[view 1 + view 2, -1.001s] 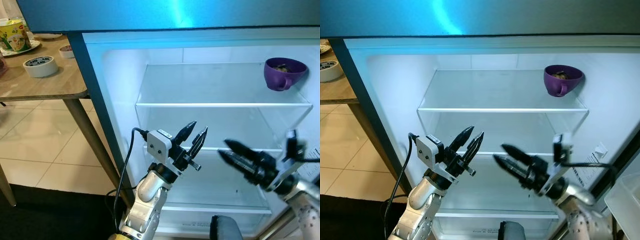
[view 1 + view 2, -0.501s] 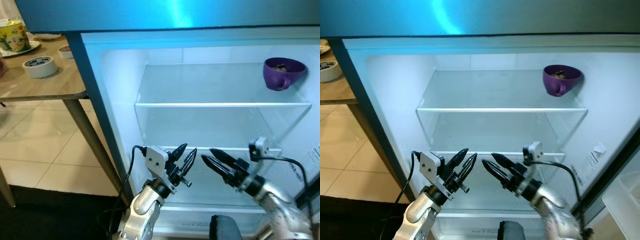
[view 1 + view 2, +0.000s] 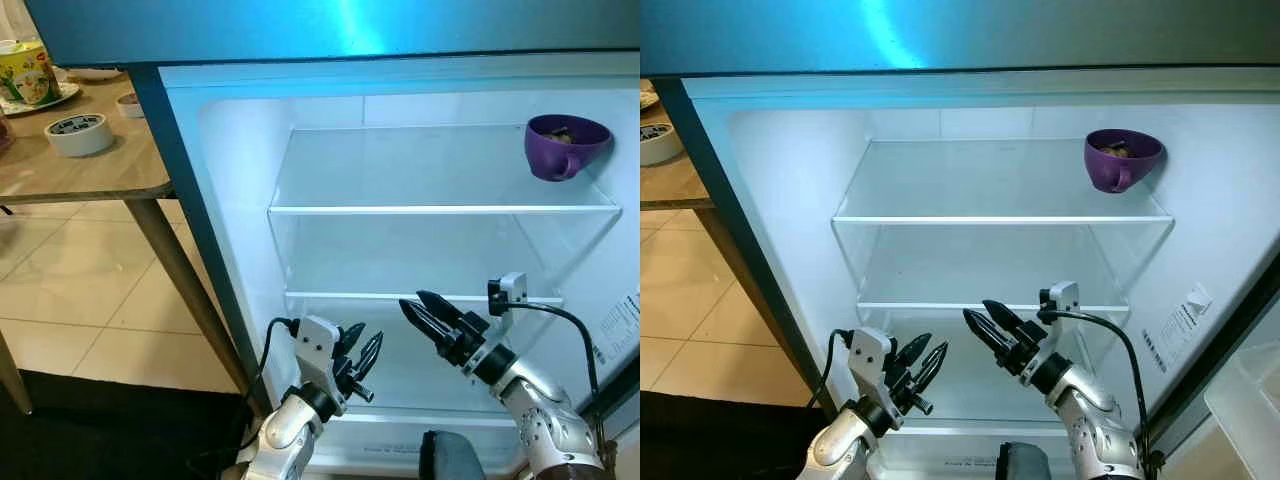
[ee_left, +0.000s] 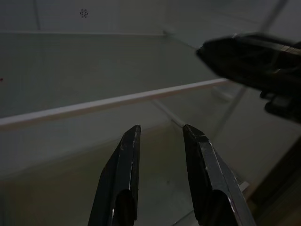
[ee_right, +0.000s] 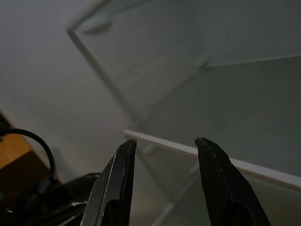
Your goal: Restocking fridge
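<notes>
Fridge is wide open and taking most of the head views, so I'll place everything off that. The purple cup sits on the top glass shelf, far right, close to the fridge's side wall. There's something brownish inside it but it's too small to make out what.

Both arms are up in front of the lower part of the fridge. The left gripper is low, below the middle shelf, fingers parted a little, holding nothing. The right gripper is a bit higher, about level with that middle shelf's front edge, fingers spread a moderate gap, also empty. The two are near each other but apart.

The arms are cut off at the bottom of the frame, and a dark grey rounded thing down there by the fridge's base is clipped too, can't tell what it is.

The left wrist view is dim but it catches the right gripper's black tips off to the side, past its own fingers. The right wrist view shows its fingers against the shelf edges.

Left of the fridge is a wooden table with a roll of tape and a yellow mug on a plate.
</notes>
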Controlling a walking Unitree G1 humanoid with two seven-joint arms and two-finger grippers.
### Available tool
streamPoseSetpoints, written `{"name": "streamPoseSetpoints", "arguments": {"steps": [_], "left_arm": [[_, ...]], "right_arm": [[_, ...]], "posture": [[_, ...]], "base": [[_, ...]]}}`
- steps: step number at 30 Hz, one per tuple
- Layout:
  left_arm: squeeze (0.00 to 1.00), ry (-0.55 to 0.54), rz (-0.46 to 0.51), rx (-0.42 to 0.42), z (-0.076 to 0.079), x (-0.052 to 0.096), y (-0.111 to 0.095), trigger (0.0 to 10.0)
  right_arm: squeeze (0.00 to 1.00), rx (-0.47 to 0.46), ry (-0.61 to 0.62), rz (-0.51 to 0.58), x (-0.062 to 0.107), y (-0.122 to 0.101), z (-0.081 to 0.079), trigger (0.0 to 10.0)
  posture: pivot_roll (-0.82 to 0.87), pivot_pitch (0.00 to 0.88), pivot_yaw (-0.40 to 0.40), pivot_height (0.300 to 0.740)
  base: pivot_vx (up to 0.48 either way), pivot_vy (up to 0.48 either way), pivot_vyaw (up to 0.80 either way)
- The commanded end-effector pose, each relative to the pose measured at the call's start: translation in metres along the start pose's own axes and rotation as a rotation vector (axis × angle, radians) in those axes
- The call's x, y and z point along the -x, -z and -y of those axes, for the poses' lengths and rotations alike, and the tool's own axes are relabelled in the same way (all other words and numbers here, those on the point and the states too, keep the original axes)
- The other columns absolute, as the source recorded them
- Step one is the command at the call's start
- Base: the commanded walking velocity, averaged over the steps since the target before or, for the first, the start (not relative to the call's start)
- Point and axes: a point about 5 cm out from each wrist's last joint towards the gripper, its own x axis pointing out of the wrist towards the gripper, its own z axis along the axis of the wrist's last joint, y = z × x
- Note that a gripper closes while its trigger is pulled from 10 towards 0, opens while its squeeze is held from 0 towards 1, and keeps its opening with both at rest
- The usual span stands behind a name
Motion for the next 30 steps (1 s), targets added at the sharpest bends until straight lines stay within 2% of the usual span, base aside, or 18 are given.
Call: {"name": "streamPoseSetpoints", "arguments": {"steps": [1, 2, 3, 5, 9, 16, 22, 24, 26, 28, 30], "left_arm": [[0.0, 0.036, -0.085, 0.044, 0.017, 0.001, 0.02, 10.0], [0.0, 0.036, -0.085, 0.044, 0.017, 0.001, 0.02, 10.0], [0.0, 0.094, -0.134, 0.014, 0.025, 0.002, 0.028, 10.0], [0.0, 0.124, -0.157, 0.007, 0.029, 0.003, 0.032, 10.0], [0.0, 0.146, -0.219, -0.001, 0.032, 0.007, 0.042, 10.0], [0.0, 0.157, -0.266, -0.011, 0.031, 0.012, 0.052, 10.0], [0.0, 0.15, -0.334, -0.036, 0.025, 0.02, 0.064, 10.0], [0.0, 0.138, -0.345, -0.037, 0.022, 0.021, 0.066, 10.0], [0.0, 0.105, -0.363, -0.04, 0.013, 0.026, 0.068, 10.0], [0.0, 0.103, -0.363, -0.042, 0.011, 0.027, 0.068, 10.0], [0.0, 0.095, -0.352, -0.038, 0.008, 0.027, 0.066, 10.0]], "right_arm": [[0.0, -0.037, 0.01, -0.001, 0.006, 0.005, 0.004, 10.0], [0.0, -0.037, 0.01, -0.001, 0.006, 0.005, 0.004, 10.0], [0.0, -0.05, 0.019, -0.007, 0.008, 0.008, 0.006, 10.0], [0.0, -0.06, 0.028, -0.008, 0.01, 0.01, 0.007, 10.0], [0.0, -0.097, 0.068, -0.029, 0.013, 0.02, 0.013, 10.0], [0.0, -0.117, 0.069, -0.026, 0.016, 0.024, 0.014, 10.0], [0.0, -0.074, 0.146, -0.073, 0.016, 0.033, 0.02, 10.0], [0.0, -0.08, 0.151, -0.073, 0.016, 0.034, 0.02, 10.0], [0.0, -0.129, 0.128, -0.05, 0.019, 0.034, 0.021, 10.0], [0.0, -0.136, 0.123, -0.045, 0.02, 0.034, 0.021, 10.0], [0.0, -0.145, 0.109, -0.037, 0.023, 0.035, 0.021, 10.0]], "posture": [[-0.09, 0.065, 0.03, 0.46], [-0.09, 0.065, 0.03, 0.46], [-0.09, 0.061, 0.03, 0.47], [-0.09, 0.06, 0.03, 0.48], [-0.1, 0.058, 0.03, 0.505], [-0.09, 0.048, 0.031, 0.54], [-0.09, 0.043, 0.034, 0.564], [-0.09, 0.043, 0.034, 0.564], [-0.09, 0.042, 0.036, 0.564], [-0.09, 0.042, 0.036, 0.564], [-0.09, 0.046, 0.035, 0.584]], "base": [[0.0, 0.0, 0.0], [0.0, 0.0, 0.0], [0.0, 0.0, 0.0], [0.0, 0.0, 0.0], [0.0, 0.0, 0.0], [0.0, 0.0, 0.0], [0.0, 0.0, 0.0], [0.0, 0.0, 0.0], [0.0, 0.0, 0.0], [0.0, 0.0, 0.0], [0.0, 0.0, 0.0]]}}
